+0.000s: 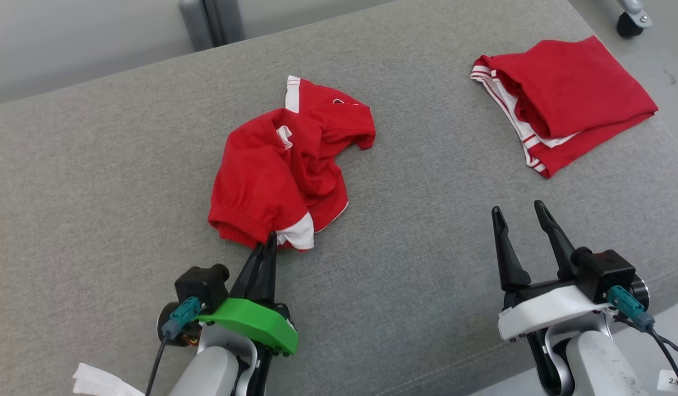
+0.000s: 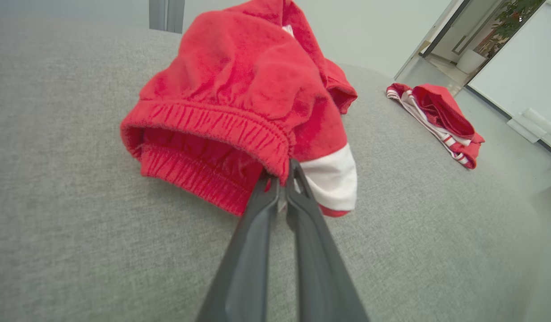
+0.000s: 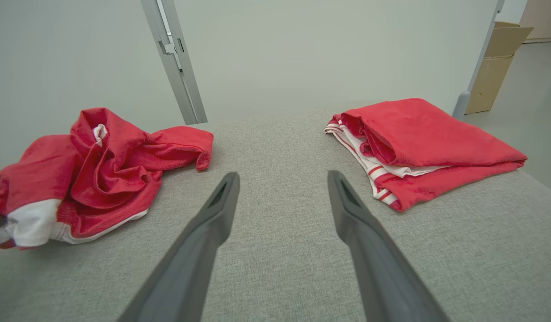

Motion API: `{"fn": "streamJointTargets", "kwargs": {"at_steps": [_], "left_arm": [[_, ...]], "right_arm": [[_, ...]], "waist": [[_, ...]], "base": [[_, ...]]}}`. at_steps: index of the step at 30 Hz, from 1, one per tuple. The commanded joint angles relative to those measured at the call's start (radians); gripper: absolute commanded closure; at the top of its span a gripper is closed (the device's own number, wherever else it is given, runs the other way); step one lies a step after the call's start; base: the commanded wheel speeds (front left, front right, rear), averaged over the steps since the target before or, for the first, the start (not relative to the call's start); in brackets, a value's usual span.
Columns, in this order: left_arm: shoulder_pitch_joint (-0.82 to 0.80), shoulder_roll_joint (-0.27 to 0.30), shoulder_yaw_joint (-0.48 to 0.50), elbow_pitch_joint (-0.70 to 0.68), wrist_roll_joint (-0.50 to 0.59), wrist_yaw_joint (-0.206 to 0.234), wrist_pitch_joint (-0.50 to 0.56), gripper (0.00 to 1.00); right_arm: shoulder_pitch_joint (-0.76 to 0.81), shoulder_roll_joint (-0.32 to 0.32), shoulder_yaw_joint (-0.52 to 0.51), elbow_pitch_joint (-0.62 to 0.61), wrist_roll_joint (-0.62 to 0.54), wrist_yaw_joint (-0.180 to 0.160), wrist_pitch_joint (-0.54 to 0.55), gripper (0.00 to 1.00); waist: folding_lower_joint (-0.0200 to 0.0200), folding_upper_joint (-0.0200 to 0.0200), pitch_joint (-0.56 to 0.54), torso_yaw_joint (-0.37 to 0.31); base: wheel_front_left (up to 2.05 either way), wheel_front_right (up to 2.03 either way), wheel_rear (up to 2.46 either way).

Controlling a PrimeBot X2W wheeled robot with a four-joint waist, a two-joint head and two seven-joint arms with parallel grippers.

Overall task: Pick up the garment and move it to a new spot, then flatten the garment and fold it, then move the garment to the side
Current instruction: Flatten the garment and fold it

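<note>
A crumpled red garment (image 1: 286, 165) with white trim lies in a heap at the middle of the grey padded surface (image 1: 124, 181). My left gripper (image 1: 268, 240) is shut on its near edge, by the elastic waistband and a white patch. In the left wrist view the two fingertips (image 2: 284, 181) pinch the red waistband hem of the garment (image 2: 239, 89). My right gripper (image 1: 517, 212) stands open over bare fabric at the right, nothing between its fingers. In the right wrist view the garment (image 3: 96, 170) lies to the left of the open right gripper (image 3: 282, 179).
A second red garment (image 1: 564, 99) with white stripes lies folded at the far right, near the surface's right edge; the right wrist view shows that folded garment (image 3: 418, 147) too. A metal post (image 1: 212, 22) stands behind the surface. A caster wheel (image 1: 630, 22) rests on the floor.
</note>
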Motion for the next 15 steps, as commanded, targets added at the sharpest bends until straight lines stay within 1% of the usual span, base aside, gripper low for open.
{"fn": "streamJointTargets", "kwargs": {"at_steps": [1, 3, 6, 9, 12, 15], "left_arm": [[0.009, 0.005, 0.013, -0.031, 0.011, 0.004, -0.005, 1.00], [0.036, 0.005, 0.031, -0.077, 0.018, 0.003, -0.004, 1.00], [0.076, 0.008, 0.080, -0.146, 0.018, 0.013, -0.004, 1.00], [0.113, 0.030, 0.133, -0.171, 0.003, 0.029, -0.004, 1.00], [0.129, 0.053, 0.175, -0.148, -0.021, 0.039, 0.005, 1.00], [0.108, 0.086, 0.209, -0.094, -0.033, 0.048, 0.017, 1.00]], "right_arm": [[0.012, -0.002, -0.001, 0.001, -0.004, -0.001, -0.003, 0.00], [0.017, -0.002, -0.003, 0.004, -0.006, -0.001, -0.003, 0.00], [0.021, -0.002, -0.001, 0.007, -0.007, -0.001, -0.003, 0.00], [0.023, -0.002, 0.008, 0.011, -0.002, -0.001, -0.003, 0.00], [0.019, -0.002, 0.019, 0.016, 0.001, -0.001, -0.003, 0.00], [0.010, -0.002, 0.026, 0.019, 0.001, -0.001, -0.003, 0.00]], "waist": [[0.0000, 0.0000, -0.022, 0.036], [0.0000, 0.0000, -0.033, 0.060], [0.0000, 0.0000, -0.049, 0.096], [0.0000, 0.0000, -0.059, 0.126], [0.0000, 0.0000, -0.060, 0.146], [0.0000, 0.0000, -0.053, 0.152]], "base": [[0.00, 0.00, 0.00], [0.00, 0.00, 0.00], [0.00, 0.00, 0.00], [0.00, 0.00, 0.00], [0.00, 0.00, 0.00], [0.00, 0.00, 0.00]]}}
